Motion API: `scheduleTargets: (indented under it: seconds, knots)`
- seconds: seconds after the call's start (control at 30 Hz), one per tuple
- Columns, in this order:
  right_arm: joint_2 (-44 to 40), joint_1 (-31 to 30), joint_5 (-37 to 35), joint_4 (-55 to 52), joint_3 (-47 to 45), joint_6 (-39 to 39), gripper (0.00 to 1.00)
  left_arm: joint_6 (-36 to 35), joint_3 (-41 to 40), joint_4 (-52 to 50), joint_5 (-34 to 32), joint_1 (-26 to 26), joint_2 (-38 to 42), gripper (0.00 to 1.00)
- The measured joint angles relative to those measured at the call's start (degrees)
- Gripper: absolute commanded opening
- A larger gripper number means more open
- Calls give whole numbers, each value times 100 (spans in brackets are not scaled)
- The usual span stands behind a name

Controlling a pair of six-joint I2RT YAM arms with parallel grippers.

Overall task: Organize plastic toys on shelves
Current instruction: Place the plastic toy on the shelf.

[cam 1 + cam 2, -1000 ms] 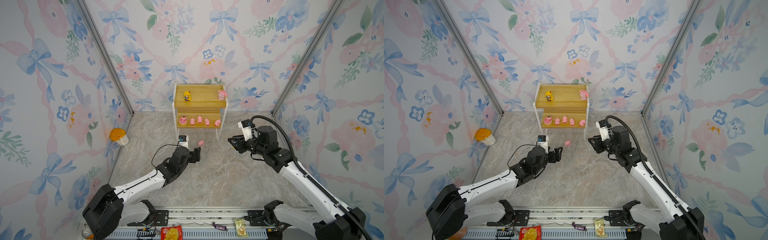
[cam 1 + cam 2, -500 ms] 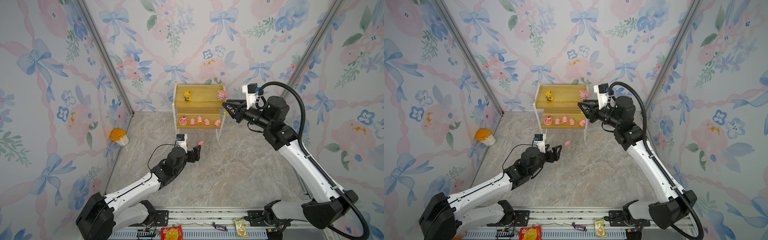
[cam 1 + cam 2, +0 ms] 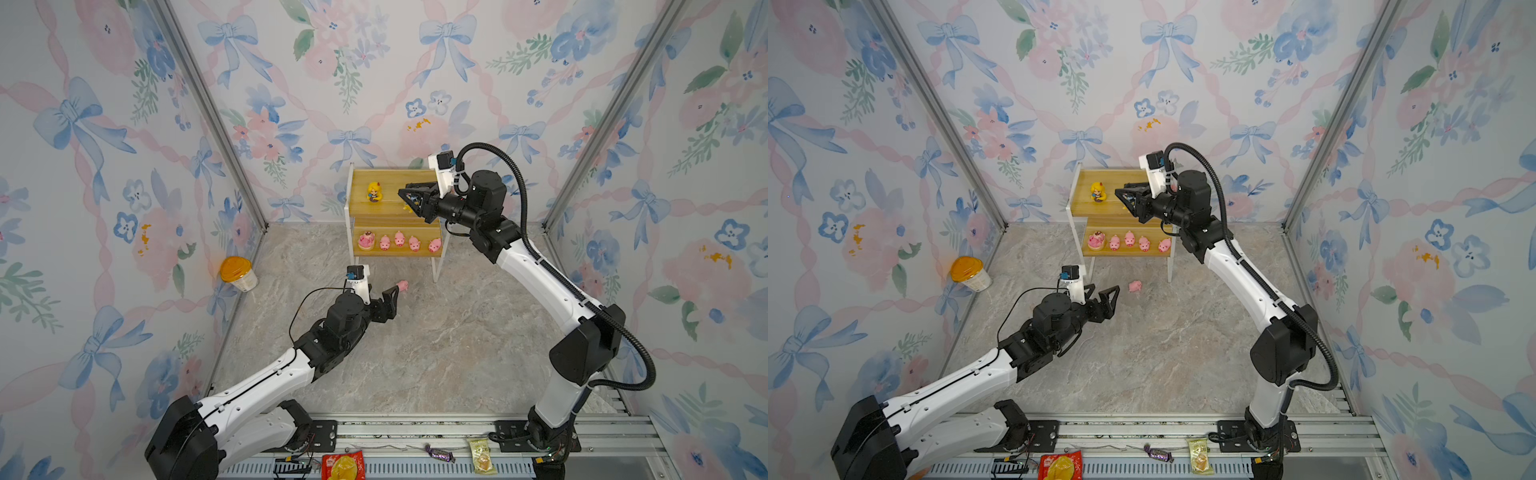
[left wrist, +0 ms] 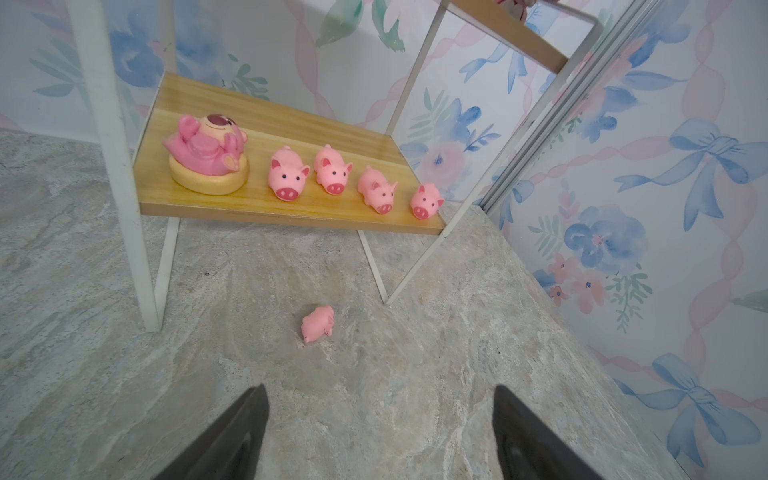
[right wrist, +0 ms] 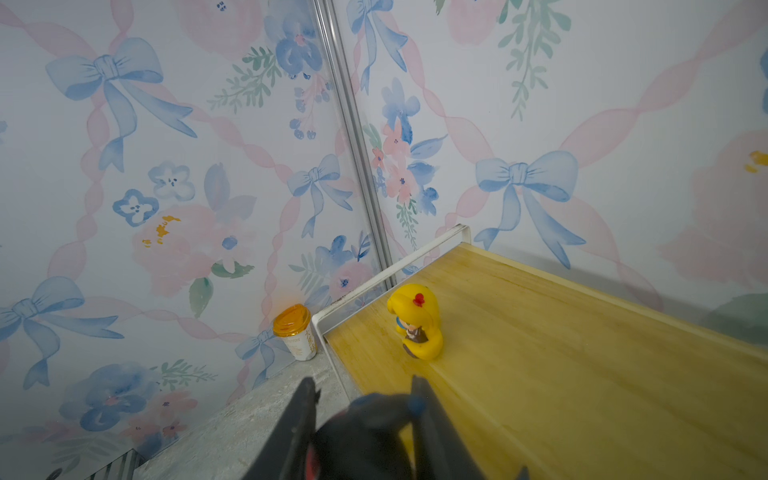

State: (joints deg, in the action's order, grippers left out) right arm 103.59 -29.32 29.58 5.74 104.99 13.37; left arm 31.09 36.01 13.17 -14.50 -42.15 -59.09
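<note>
The spread left claw [image 4: 379, 388] should slide around the little pig [image 4: 318, 323], then squeeze softly. The right claw [image 5: 363, 380] pinches a dark toy [image 5: 365, 430] over the shelf [image 5: 561, 353].

The two-tier wooden shelves [image 3: 390, 180] stood against the back wall. A yellow-haired doll [image 3: 374, 193] sat upright on the top board. A pink bear on round base [image 3: 366, 240] and four small pigs [image 3: 400, 239] lined the lower one, snouts outward. A loose pig [image 3: 402, 285] lay on the floor in front. A dark figurine [image 5: 370, 428] hung clamped in the right gripper [image 5: 361, 399] above the top board.
</note>
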Motion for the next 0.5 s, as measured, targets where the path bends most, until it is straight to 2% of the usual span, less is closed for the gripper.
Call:
scheduleTargets:
  seconds: [0.23,0.5]
  knots:
    - [142,-153,-284,614,-22,-236,29,0,-2,0,-2,26,166,85]
    - [435,-380,-616,809,-20,-501,29,0,-90,-4,-22,44,378,85]
